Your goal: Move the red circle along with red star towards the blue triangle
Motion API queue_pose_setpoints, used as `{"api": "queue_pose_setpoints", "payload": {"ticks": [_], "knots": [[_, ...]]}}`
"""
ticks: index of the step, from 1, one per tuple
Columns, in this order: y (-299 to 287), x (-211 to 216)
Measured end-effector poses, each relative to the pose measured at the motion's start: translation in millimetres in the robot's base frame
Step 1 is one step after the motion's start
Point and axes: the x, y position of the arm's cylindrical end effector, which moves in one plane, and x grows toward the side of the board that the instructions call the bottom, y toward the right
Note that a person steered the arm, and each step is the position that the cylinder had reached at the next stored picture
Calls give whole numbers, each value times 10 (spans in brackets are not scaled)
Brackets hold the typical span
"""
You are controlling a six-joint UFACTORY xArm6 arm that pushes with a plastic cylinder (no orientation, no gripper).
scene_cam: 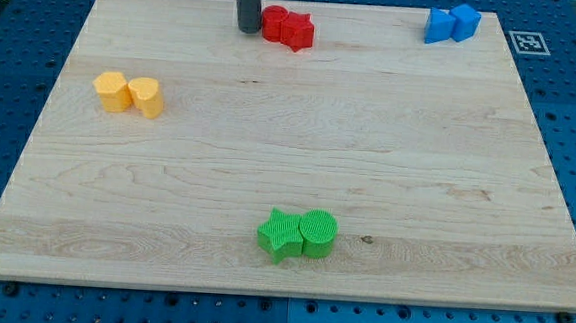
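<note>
The dark rod comes down from the top edge of the frame, and the tip [247,29] is planted on the wooden board [287,172] near its upper edge, a little left of centre. There is no gripper on this arm, just the bare rod, so nothing opens or closes here. Right beside the tip, on its right, sits the red circle [274,23], touching or all but touching the rod. Pressed against the circle's right side is the red star [298,31], the two reds forming one tight pair.

Over in the upper right corner of the frame sit the blue blocks, well apart from the reds: the blue triangle [438,26] on the left, with a blue cube [465,22] tucked against its right side.

On the left side of the frame, two yellow blocks stand side by side: a yellow hexagon [112,90] and, just right of it, a yellow cylinder [146,97]. At the lower centre, a green star [281,234] touches a green circle [318,232] on its right.
</note>
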Motion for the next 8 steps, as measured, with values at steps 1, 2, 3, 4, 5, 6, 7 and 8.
{"api": "queue_pose_setpoints", "payload": {"ticks": [1, 2, 3, 4, 5, 6, 7, 8], "knots": [[-296, -135], [-319, -302], [-264, -292], [-65, -143], [263, -13], [570, 13], [848, 119], [1166, 222]]}}
